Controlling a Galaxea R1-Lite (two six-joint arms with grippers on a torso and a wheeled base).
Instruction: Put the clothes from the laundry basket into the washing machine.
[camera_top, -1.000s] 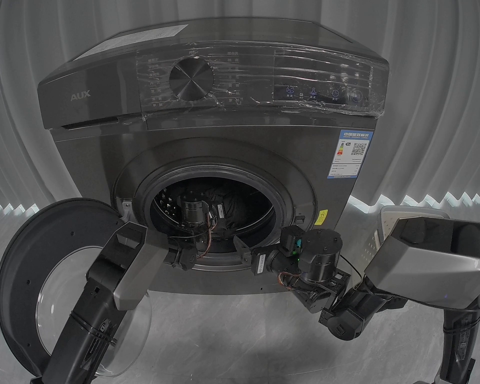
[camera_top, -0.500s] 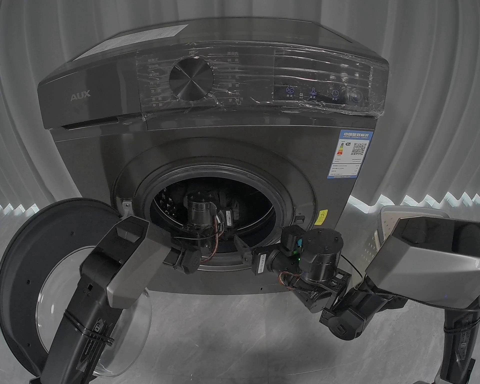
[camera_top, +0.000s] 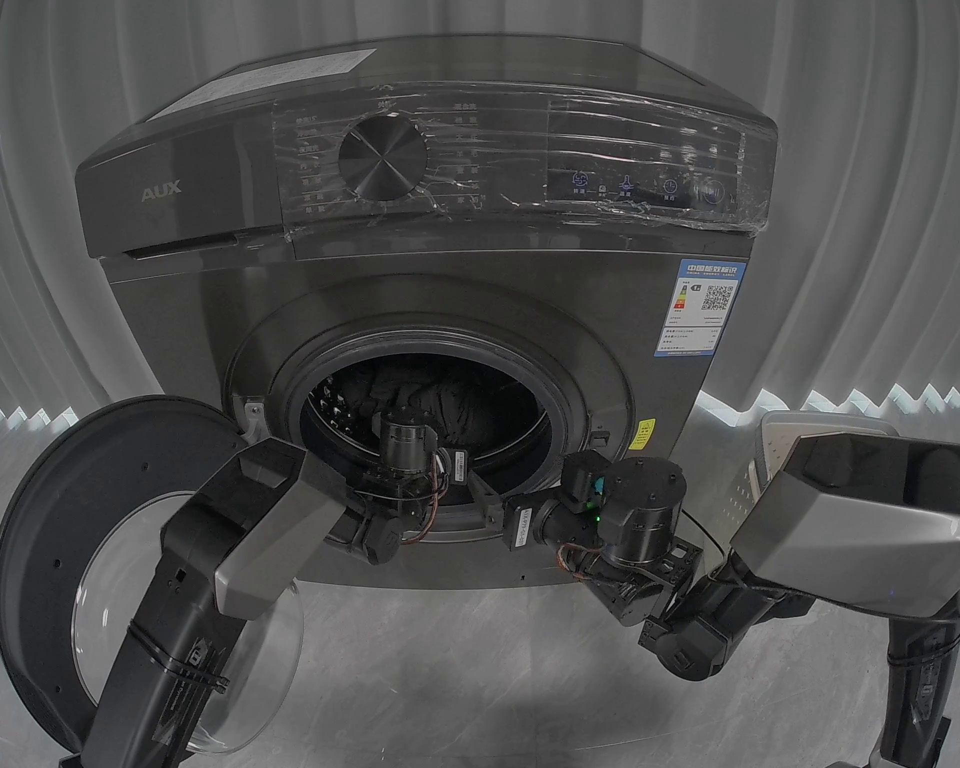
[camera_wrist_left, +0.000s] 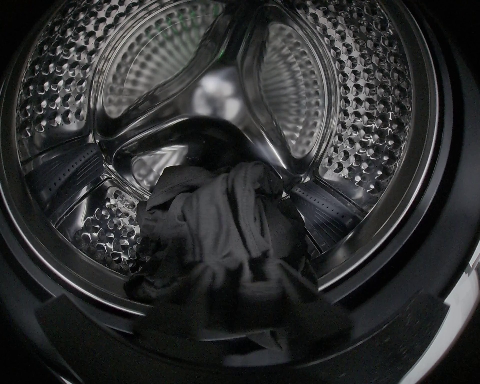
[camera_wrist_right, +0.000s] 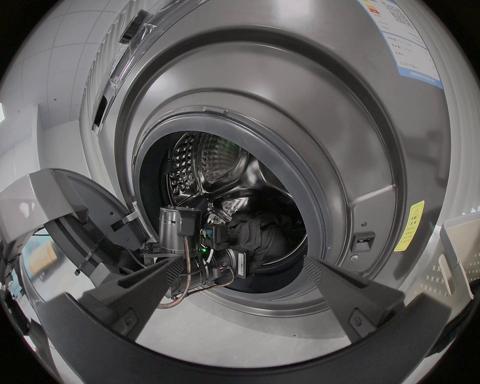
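The head view shows one washing machine (camera_top: 430, 250), its one door (camera_top: 130, 520) open, with one dark heap of clothes (camera_top: 440, 395) in the drum (camera_top: 335, 400); the left wrist view, the left claw (camera_wrist_left: 245, 305) drawn together before that heap; the right wrist view, the right claw (camera_wrist_right: 241, 264) apart outside.

The left arm (camera_top: 250, 530) bends at the elbow and stretches forward. Beyond its wrist (camera_top: 405, 455), the left claw (camera_wrist_left: 245, 310) shows dim fingers drawn close together, with dark cloth between them. The right arm (camera_top: 850, 520) folds in from the right, the right claw (camera_wrist_right: 240, 265) pointing forward just beside the left wrist, its fingers (camera_wrist_right: 150, 285) spread wide and empty.
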